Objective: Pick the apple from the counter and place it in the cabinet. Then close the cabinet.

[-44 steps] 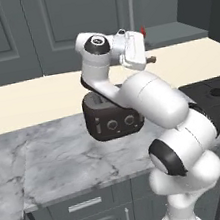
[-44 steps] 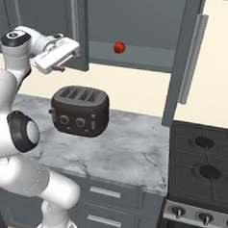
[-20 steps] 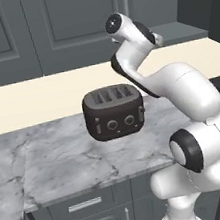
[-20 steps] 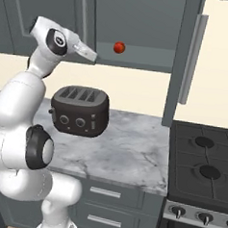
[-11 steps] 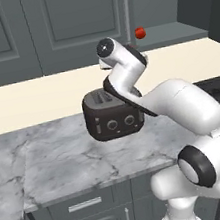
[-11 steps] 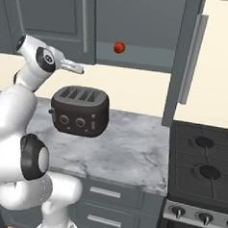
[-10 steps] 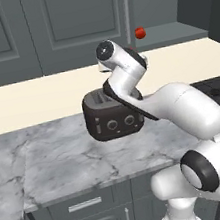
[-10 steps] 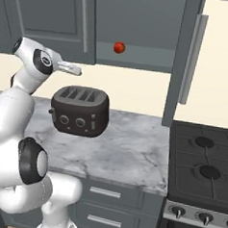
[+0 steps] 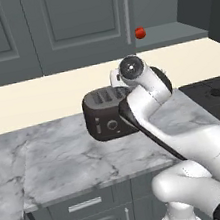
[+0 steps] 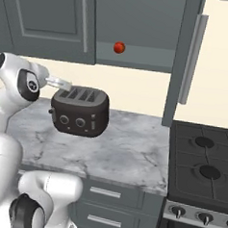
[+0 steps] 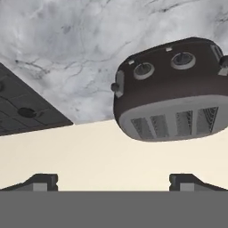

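Glossy red apple (image 10: 119, 48); matt dark grey cabinet (image 10: 141, 26) with brushed metal handles; smooth veined marble counter (image 9: 74, 158); satin dark brown toaster (image 10: 80, 110); matt black stovetop (image 10: 201, 163); matt cream wall (image 9: 34, 97).

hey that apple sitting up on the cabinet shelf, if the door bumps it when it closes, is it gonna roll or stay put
The apple is small and round, resting around the middle of the cabinet shelf, so a nudge would probably set it rolling. The shelf looks flat and smooth with no lip visible, so it could roll off. It looks firm and light, unlikely to squash.
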